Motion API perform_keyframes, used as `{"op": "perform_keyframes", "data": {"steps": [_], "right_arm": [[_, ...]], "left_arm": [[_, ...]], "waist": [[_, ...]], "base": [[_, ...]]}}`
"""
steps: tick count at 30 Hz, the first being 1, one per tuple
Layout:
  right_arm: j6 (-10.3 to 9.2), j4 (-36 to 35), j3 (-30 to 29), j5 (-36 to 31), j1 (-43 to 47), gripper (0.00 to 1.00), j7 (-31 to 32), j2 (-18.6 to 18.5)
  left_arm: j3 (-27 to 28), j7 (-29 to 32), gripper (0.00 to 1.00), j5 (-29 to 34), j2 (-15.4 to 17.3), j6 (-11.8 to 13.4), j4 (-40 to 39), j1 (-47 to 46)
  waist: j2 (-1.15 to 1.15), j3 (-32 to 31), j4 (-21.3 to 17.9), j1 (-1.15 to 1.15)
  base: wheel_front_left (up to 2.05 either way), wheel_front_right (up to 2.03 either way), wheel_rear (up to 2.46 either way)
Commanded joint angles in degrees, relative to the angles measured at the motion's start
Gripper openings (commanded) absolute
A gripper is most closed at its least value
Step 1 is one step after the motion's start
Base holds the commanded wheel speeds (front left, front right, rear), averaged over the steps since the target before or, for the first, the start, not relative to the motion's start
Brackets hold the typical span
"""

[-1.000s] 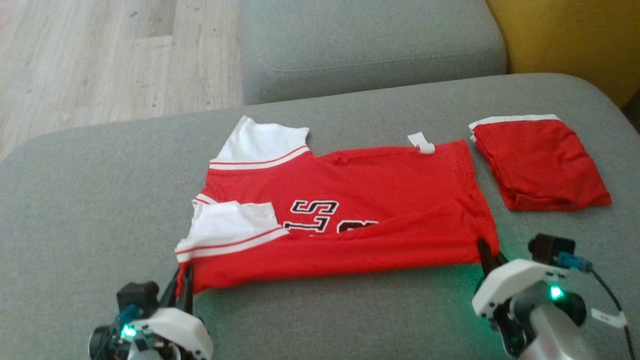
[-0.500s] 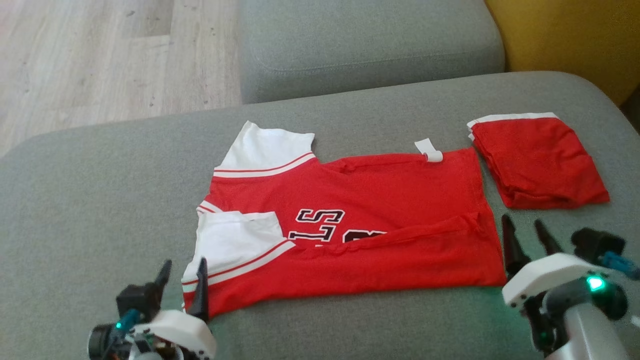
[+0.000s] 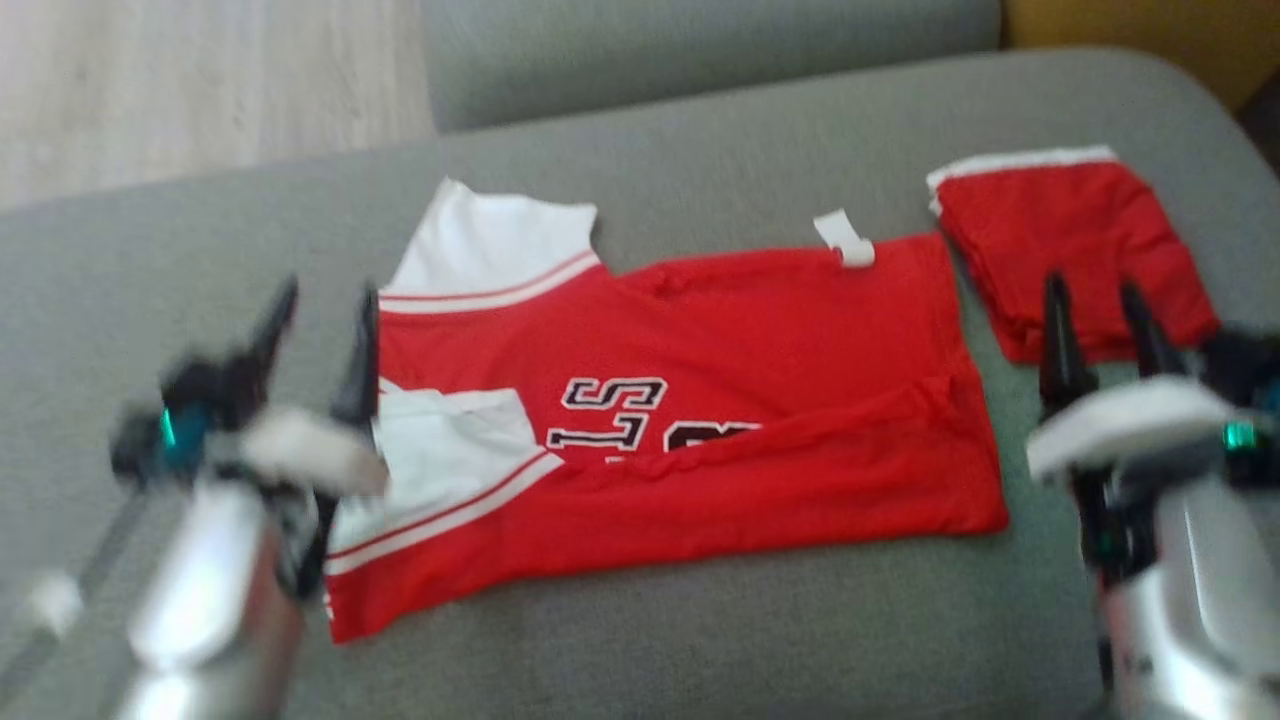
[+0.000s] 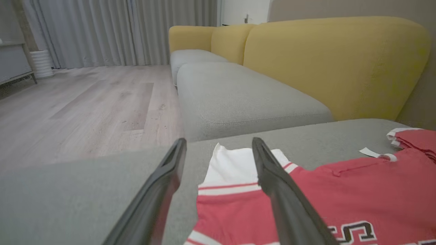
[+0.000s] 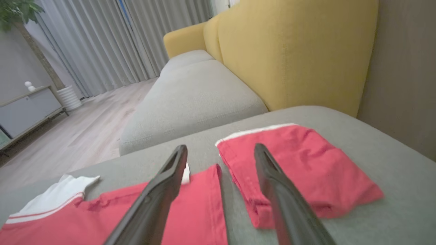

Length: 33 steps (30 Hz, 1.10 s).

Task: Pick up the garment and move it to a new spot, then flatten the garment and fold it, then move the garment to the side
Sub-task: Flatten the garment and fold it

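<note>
Left jaws apart at sleeve end of shirt (image 3: 760,330); shirt lies mid sofa cushion (image 3: 700,640), near edge folded over. Right jaws apart btwn hem & folded shorts (image 3: 1090,230). Prob. next fold: pinch both ends level, don't snag shorts.

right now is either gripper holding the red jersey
No, the left gripper and right gripper are both open and empty; the red jersey lies loose on the cushion.
</note>
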Motion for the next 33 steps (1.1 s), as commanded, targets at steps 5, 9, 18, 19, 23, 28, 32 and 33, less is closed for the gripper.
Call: {"op": "perform_keyframes", "data": {"steps": [5, 9, 18, 19, 23, 28, 32, 33], "right_arm": [[-0.05, -2.69, 4.75, -0.42, -11.02, 1.0, 0.46, -0.25], [-0.05, -1.85, 6.87, 0.01, -16.12, 1.0, 0.49, -0.51], [-0.05, 0.17, 10.69, 1.12, -22.93, 1.0, -1.1, -0.76], [-0.05, 0.28, 11.03, 1.28, -23.29, 1.0, -1.31, -0.74], [-0.05, 0.82, 11.94, 1.81, -24.02, 1.0, -1.92, -0.63], [-0.05, 1.51, 12.17, 1.82, -24.26, 1.0, -2.39, -0.59], [-0.05, 1.83, 12.19, 1.93, -24.5, 1.0, -2.76, -0.57], [-0.05, 1.87, 12.17, 1.95, -24.59, 1.0, -2.8, -0.57]], "left_arm": [[-1.09, 9.07, 1.0, 0.63, 6.73, -2.54, 5.43, -17.59], [-4.75, 15.52, 1.0, -0.22, 10.12, -3.19, 11.63, -26.62], [-16.75, 23.47, 1.0, -7.86, 16.77, -3.27, 18.64, -38.13], [-17.46, 23.57, 1.0, -8.66, 17.27, -3.27, 19.17, -38.91], [-20.2, 24.04, 1.0, -11.5, 18.3, -3.28, 21.16, -41.19], [-22.48, 24.49, 1.0, -13.91, 18.82, -3.28, 22.75, -42.69], [-24.39, 25.69, 1.0, -15.79, 19.27, -3.28, 24.67, -43.78], [-24.77, 26.11, 1.0, -16.32, 19.33, -3.28, 25.16, -44.01]], "waist": [[0.0, 9.57, -3.99, -0.01], [0.0, 13.65, -6.27, -0.01], [0.0, 20.03, -10.49, -0.01], [0.0, 20.54, -10.85, -0.01], [0.0, 22.02, -11.83, -0.01], [0.0, 22.91, -12.49, -0.01], [0.0, 23.49, -13.1, -0.01], [0.0, 23.62, -13.24, -0.01]], "base": [[0.0, 0.0, 0.0], [0.0, 0.0, 0.0], [0.0, 0.0, 0.0], [0.0, 0.0, 0.0], [0.0, 0.0, 0.0], [0.0, 0.0, 0.0], [0.0, 0.0, 0.0], [0.0, 0.0, 0.0]]}}
